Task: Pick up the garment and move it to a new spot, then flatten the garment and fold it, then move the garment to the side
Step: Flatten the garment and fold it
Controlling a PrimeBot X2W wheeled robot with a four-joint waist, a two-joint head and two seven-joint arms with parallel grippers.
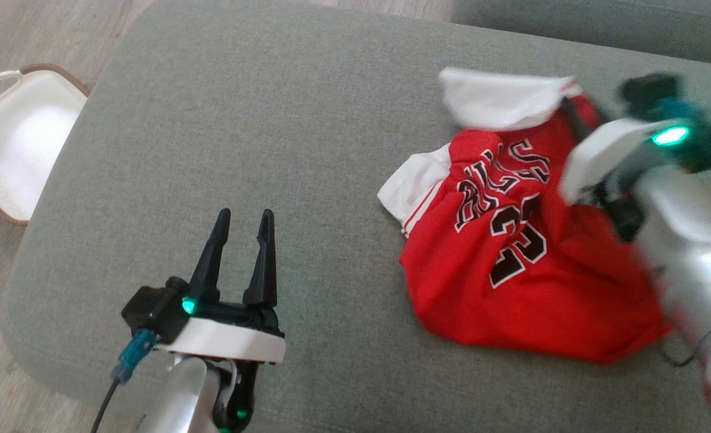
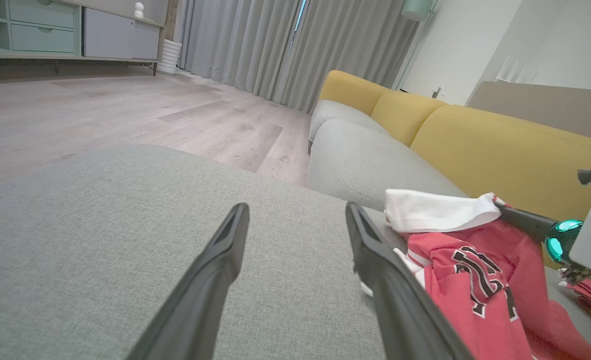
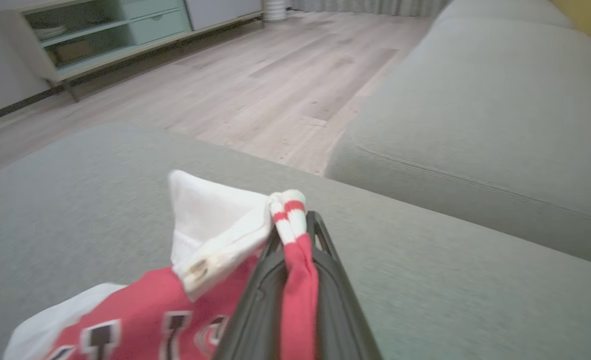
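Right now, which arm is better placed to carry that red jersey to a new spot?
Right. The right fingers are shut on the jersey at its striped edge; the left fingers stand open above the cushion, apart from the jersey.

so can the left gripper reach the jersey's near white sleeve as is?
Probably yes. The left gripper is open over the cushion, and nothing lies between it and the jersey's white sleeve. The right gripper is shut on the jersey's far edge, away from that path.
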